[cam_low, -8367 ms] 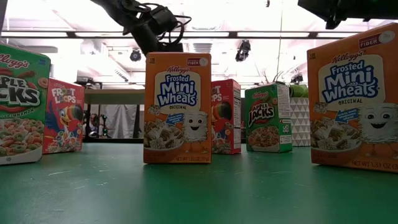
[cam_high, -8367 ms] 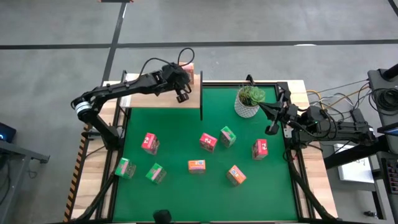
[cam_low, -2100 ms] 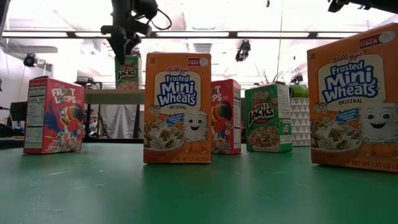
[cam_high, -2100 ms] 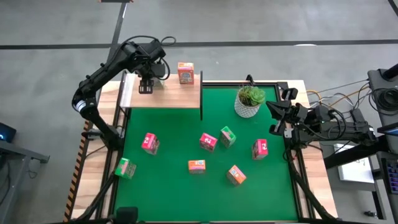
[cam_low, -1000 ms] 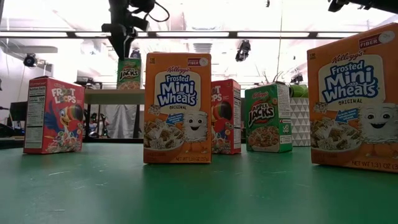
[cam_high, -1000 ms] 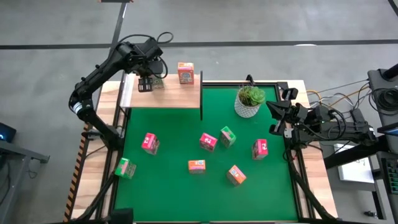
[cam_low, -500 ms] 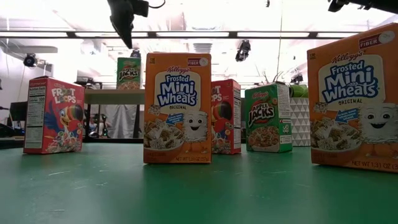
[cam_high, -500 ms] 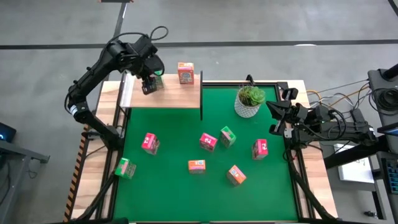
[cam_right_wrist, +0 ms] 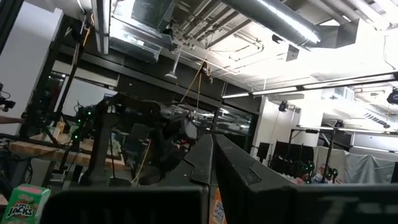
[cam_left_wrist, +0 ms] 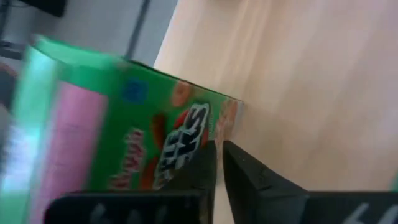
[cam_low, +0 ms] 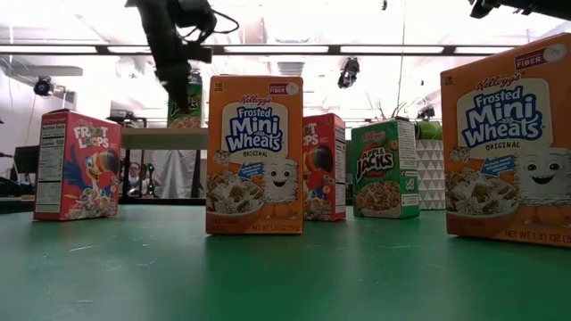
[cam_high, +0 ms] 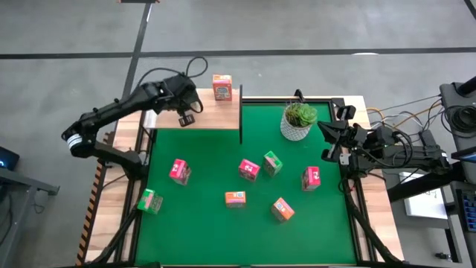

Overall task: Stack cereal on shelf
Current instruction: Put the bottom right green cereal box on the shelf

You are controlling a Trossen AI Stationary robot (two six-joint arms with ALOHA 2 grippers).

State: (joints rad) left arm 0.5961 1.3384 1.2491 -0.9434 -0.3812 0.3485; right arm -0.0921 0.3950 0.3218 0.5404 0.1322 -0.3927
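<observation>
Crowding shelf (cam_high: pixel 208 117), orange cereal box (cam_high: pixel 222 87) (upright), left end effector (cam_high: pixel 187 119)

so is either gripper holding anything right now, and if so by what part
Nothing is held. The left gripper is shut and empty over the shelf, beside the green box standing there. The right gripper is shut too, waiting at the table's right edge.

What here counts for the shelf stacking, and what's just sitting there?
Job: shelf; green box and orange box on it; seven loose boxes; left gripper over the shelf.
Bystanders: plant pot; right gripper, parked at the right edge.
</observation>
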